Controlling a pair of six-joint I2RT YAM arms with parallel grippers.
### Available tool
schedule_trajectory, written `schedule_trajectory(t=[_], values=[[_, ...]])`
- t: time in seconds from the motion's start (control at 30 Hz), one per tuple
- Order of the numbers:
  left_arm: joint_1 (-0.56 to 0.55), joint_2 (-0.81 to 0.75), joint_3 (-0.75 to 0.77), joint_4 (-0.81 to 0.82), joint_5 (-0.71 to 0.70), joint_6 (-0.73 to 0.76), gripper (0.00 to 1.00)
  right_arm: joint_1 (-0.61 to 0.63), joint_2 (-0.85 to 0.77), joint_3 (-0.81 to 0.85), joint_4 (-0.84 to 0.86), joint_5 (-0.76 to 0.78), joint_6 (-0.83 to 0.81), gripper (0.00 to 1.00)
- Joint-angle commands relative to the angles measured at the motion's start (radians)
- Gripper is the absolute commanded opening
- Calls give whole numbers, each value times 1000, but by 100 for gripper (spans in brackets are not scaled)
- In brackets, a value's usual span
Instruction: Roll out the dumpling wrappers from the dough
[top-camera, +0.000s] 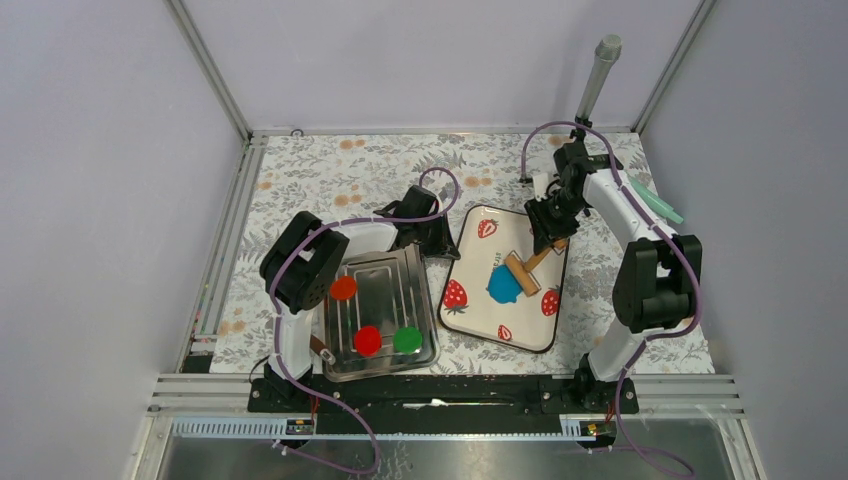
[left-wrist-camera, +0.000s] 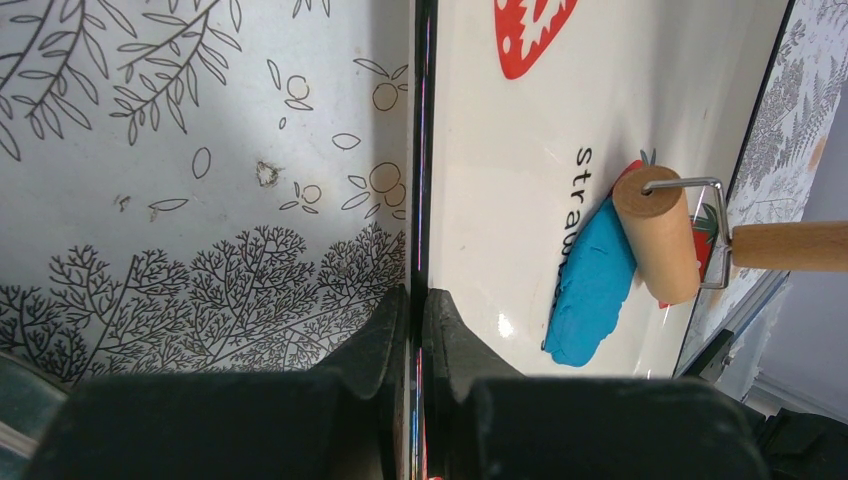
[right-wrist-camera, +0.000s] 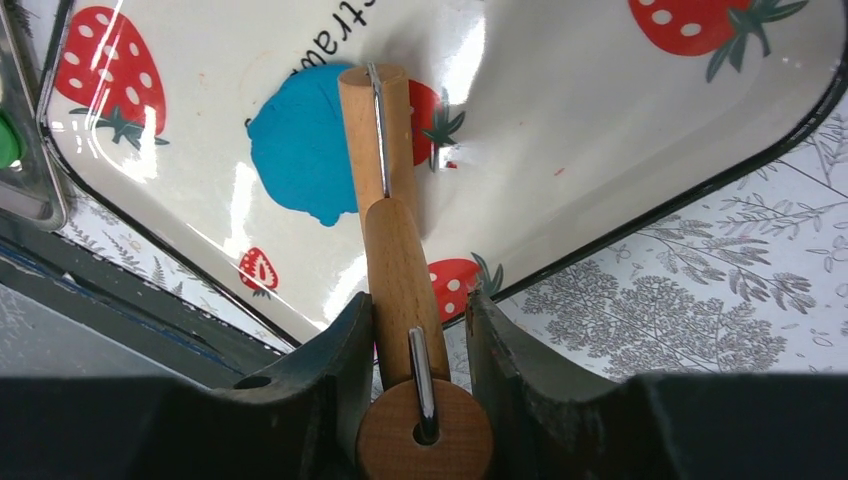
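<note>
Closest to my right wrist camera is the round butt of the roller (right-wrist-camera: 400, 260), its wooden handle clamped between the two fingers of my right gripper (right-wrist-camera: 418, 310). The fingers are only as far apart as the handle is thick. From there the handle reaches over the strawberry tray (right-wrist-camera: 600, 120), and the wooden barrel lies across one edge of the dough (right-wrist-camera: 300, 145), touching it.

The dough is a flattened bright-blue patch with a ragged outline. It is the only loose thing in the strawberry tray besides the roller, and it sits towards the tray's near half in the overhead view, beside the printed lettering.

My left gripper (left-wrist-camera: 415, 320) is at the opposite long side of the strawberry tray from the right gripper. Its fingers are drawn in to a thin slit, and the tray's dark rim runs straight into that slit, so it looks pinched on the rim.

Just beside the strawberry tray, on my left gripper's side, a metal tray (top-camera: 378, 272) rests on the flowered worktop (top-camera: 340, 170). It holds three discs lying apart from each other: an orange-red disc (top-camera: 343, 288) farther back, with a red disc (top-camera: 368, 340) and a green disc (top-camera: 407, 340) side by side at the near end.
</note>
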Motion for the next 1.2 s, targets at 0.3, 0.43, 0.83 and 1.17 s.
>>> schedule_trajectory(t=[0.3,0.43,0.83,1.17], values=[[20,-7,-34,-76,-49,25,0,-58,67,26,166,393,-148,0],[20,-3,-27,-73,-43,18,0,-11,-51,115,56,62,-182,0],[20,4,-29,-77,-38,9,0,68,-173,20,-77,-221,77,0],[20,15,-24,-82,-36,6,0,48,-82,-15,-45,-227,72,0]])
